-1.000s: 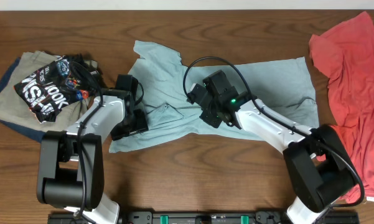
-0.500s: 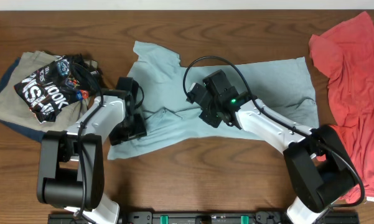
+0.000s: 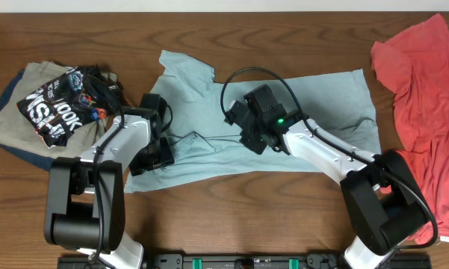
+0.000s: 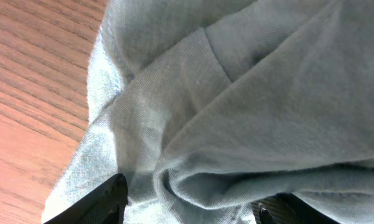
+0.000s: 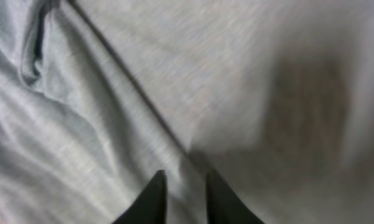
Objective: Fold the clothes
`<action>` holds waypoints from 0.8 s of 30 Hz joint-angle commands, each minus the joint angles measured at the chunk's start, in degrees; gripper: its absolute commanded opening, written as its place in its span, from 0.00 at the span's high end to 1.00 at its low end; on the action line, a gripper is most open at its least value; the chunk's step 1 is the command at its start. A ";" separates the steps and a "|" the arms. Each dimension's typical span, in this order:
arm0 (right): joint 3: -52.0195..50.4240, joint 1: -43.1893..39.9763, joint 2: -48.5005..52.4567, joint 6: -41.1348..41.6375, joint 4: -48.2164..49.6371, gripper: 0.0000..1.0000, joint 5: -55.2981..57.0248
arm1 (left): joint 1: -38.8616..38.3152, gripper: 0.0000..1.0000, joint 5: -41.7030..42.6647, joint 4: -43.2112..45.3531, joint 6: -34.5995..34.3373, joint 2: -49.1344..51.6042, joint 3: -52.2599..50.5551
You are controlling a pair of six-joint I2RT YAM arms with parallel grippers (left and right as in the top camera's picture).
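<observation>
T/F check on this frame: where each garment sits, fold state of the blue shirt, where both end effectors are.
1. The light blue short-sleeved cotton T-shirt is folded into a neat square. False: it lies spread out and creased on the brown wooden table.
2. The coral-red shirt lies at the table's right edge. True.
3. The black tee with white lettering lies on the blue T-shirt. False: it sits on the khaki garment at the left.
4. The left end effector and right end effector are both over the blue T-shirt. True.

White lettering on the black tee (image 3: 60, 104), left of the left gripper (image 3: 158, 155), reads roughly "LOOK". The rest is too crumpled to read.
</observation>
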 commanded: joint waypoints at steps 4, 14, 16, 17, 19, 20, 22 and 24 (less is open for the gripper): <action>0.42 1.14 -1.05 -1.33 -4.15 0.61 -8.28 | 0.33 0.36 -3.96 -0.13 -1.38 1.51 -1.90; 0.37 1.22 -1.03 -1.68 -2.73 0.67 -8.26 | 0.33 0.35 -3.91 -0.13 -1.38 1.51 -1.90; 0.31 1.25 -0.90 -1.68 -2.75 0.67 -8.26 | 0.33 0.36 -3.91 -0.13 -1.38 1.51 -1.90; 0.31 1.29 -0.63 -1.68 -2.73 0.67 -8.28 | 0.33 0.36 -3.91 -0.13 -1.40 1.51 -1.90; 0.31 1.33 -0.15 -1.68 -2.73 0.67 -8.26 | 0.33 0.35 -3.91 -0.11 -1.38 1.51 -1.90; 0.31 1.38 -0.04 -1.68 -2.73 0.68 -8.26 | 0.33 0.35 -3.91 -0.13 -1.40 1.51 -1.90; 0.31 1.38 0.37 -1.68 -2.58 0.68 -8.26 | 0.33 0.35 -3.91 -0.11 -1.38 1.51 -1.90; 0.31 1.40 0.68 -1.68 -2.23 0.70 -8.26 | 0.33 0.35 -3.91 -0.11 -1.40 1.51 -1.90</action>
